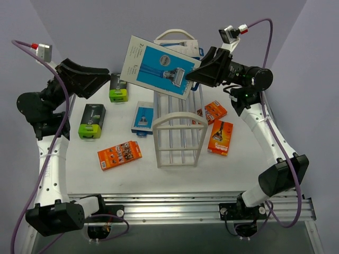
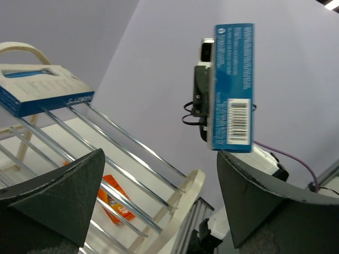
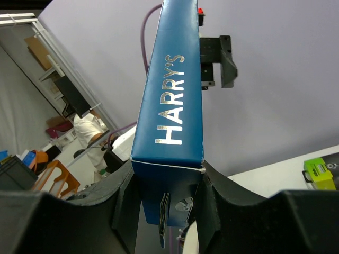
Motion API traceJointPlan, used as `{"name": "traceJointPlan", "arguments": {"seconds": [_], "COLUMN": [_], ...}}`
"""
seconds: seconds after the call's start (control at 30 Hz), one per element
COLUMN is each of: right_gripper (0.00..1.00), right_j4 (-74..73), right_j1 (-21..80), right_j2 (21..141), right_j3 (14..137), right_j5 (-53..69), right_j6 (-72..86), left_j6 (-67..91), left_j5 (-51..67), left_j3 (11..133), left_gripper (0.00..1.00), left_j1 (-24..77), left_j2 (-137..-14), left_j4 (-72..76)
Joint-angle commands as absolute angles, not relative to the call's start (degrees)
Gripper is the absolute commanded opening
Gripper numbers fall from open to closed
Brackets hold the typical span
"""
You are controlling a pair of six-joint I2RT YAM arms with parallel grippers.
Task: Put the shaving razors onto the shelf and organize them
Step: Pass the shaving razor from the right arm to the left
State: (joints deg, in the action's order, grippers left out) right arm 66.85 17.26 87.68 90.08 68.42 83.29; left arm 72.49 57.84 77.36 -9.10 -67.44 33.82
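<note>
My right gripper (image 1: 196,74) is shut on a large blue-and-white HARRY'S razor box (image 1: 159,66) and holds it tilted in the air above the cream-white shelf (image 1: 180,140). The box's blue edge (image 3: 172,111) sits clamped between my fingers in the right wrist view. It also shows in the left wrist view (image 2: 233,84). Another blue-and-white box (image 2: 42,90) lies on the shelf's top bars at the far end. My left gripper (image 1: 100,76) is open and empty, raised left of the shelf.
On the white table lie two black-and-lime boxes (image 1: 118,87) (image 1: 91,120), a small blue box (image 1: 143,117) beside the shelf, an orange box (image 1: 119,154) front left, and two orange boxes (image 1: 221,136) (image 1: 213,112) right of the shelf.
</note>
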Motion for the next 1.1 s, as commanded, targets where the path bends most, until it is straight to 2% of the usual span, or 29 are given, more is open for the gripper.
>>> {"name": "traceJointPlan", "arguments": {"seconds": [0.0, 0.23, 0.4, 0.83, 0.93, 0.97, 1.0, 1.07], "right_gripper": [0.00, 0.00, 0.00, 0.00, 0.00, 0.00, 0.00, 0.00], "right_j4": [67.1, 53.7, 54.0, 48.6, 47.5, 47.5, 47.2, 47.1], "right_j1": [16.2, 16.1, 17.5, 22.6, 23.1, 23.0, 23.0, 23.0], "right_j2": [84.5, 84.2, 84.9, 87.2, 87.4, 87.4, 87.5, 87.5], "right_j3": [89.6, 89.4, 90.5, 91.8, 92.1, 92.2, 92.4, 92.5], "right_j5": [69.7, 69.1, 68.8, 68.2, 68.2, 68.3, 68.6, 68.6], "right_j6": [79.1, 67.8, 67.7, 61.7, 60.7, 60.6, 60.6, 60.5], "left_j6": [82.5, 83.6, 76.1, 67.9, 66.5, 66.2, 64.8, 61.5], "left_j5": [62.1, 63.3, 63.4, 61.3, 61.3, 61.3, 61.3, 60.9], "left_j3": [79.5, 79.5, 78.8, 80.5, 80.5, 80.4, 80.5, 81.3], "left_gripper": [0.94, 0.94, 0.94, 0.94, 0.99, 0.95, 0.84, 0.74], "left_j1": [-9.3, -8.4, -6.9, -0.4, 2.5, 2.5, 2.4, 2.0], "left_j2": [-67.9, -68.2, -67.8, -71.1, -71.3, -71.2, -71.0, -70.4], "left_j4": [46.6, 48.9, 39.8, 31.6, 30.6, 30.5, 29.5, 25.6]}}
